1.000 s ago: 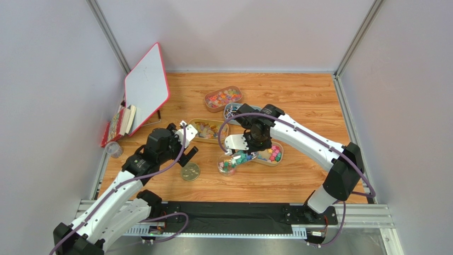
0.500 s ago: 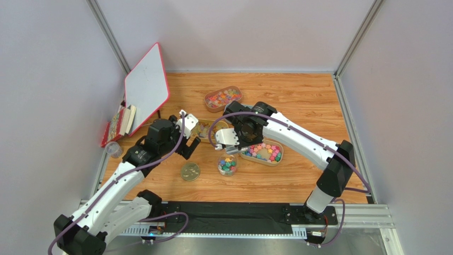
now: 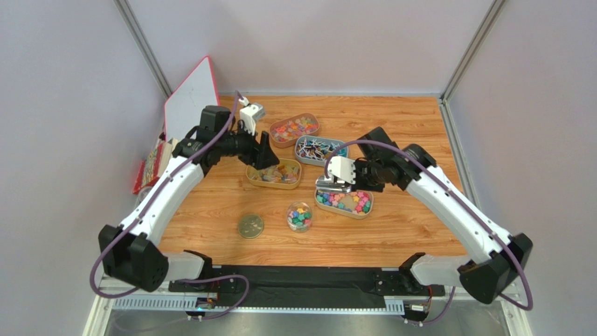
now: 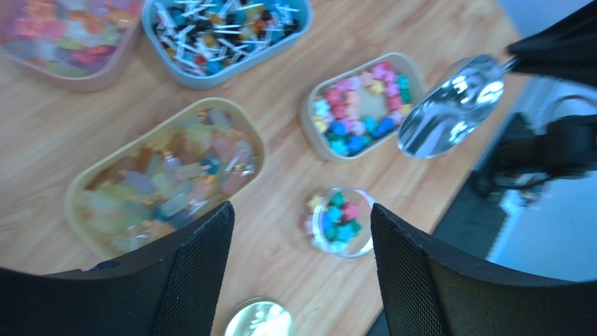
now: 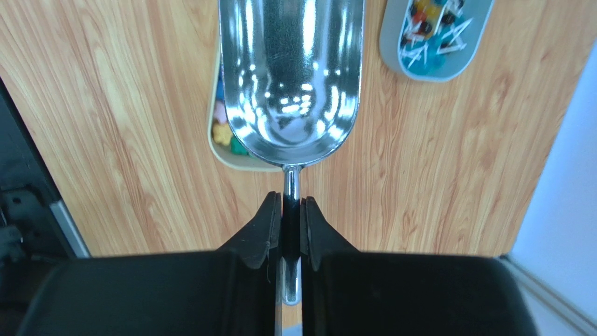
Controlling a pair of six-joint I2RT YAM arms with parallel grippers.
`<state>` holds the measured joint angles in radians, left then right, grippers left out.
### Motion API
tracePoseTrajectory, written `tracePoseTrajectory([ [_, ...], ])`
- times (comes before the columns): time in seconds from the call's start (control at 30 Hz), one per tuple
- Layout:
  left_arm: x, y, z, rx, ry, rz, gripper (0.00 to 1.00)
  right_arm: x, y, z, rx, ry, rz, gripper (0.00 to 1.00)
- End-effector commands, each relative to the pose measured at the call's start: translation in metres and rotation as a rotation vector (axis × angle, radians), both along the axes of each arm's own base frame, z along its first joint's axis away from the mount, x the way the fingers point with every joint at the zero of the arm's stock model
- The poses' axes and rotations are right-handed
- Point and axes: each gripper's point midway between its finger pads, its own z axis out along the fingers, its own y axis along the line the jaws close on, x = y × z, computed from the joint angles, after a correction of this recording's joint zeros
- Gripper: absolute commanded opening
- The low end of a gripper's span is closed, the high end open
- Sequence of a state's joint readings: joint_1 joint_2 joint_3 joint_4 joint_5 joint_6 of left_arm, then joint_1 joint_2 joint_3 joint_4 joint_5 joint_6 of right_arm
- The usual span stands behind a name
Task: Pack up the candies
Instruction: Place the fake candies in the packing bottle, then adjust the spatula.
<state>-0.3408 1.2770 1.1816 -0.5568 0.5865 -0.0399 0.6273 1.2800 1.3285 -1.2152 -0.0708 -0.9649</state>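
Four oval trays sit mid-table. A tan tray (image 4: 84, 84) toward the far edge holds red-orange candies (image 4: 56, 31). Beside it, a blue-grey tray (image 4: 210, 75) holds mixed-colour ones on white sticks. The amber tray (image 4: 70, 203) holds golden ones and the bright tray (image 4: 307, 119) chunky coloured ones. Toward the near edge, the jar (image 3: 300, 216) holds bright candies, with its lid (image 3: 251, 226) off alongside; the lid's markings are unreadable. The left gripper (image 4: 301, 210) is spread wide and empty above the amber tray. The right gripper (image 5: 289, 203) clamps the handle of an empty scoop (image 5: 291, 77) over the bright tray.
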Motion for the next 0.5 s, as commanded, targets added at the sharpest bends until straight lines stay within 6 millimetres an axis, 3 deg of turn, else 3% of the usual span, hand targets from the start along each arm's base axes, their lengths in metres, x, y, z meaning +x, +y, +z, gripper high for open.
tracePoseTrajectory([
  [0.0,-0.022,-0.041,0.039,-0.315,0.215,-0.207,0.76,0.007,0.046,0.033,0.297,-0.157,0.077,0.0],
  [0.07,-0.024,-0.047,0.037,-0.357,0.249,-0.249,0.75,0.016,0.047,0.036,0.296,-0.183,0.045,0.0],
  [0.2,-0.01,-0.053,0.023,-0.352,0.293,-0.245,0.75,0.026,0.049,0.037,0.3,-0.167,-0.007,0.0],
  [0.47,0.009,-0.056,0.015,-0.32,0.291,-0.236,0.75,0.042,0.063,0.041,0.323,-0.157,-0.022,0.0],
])
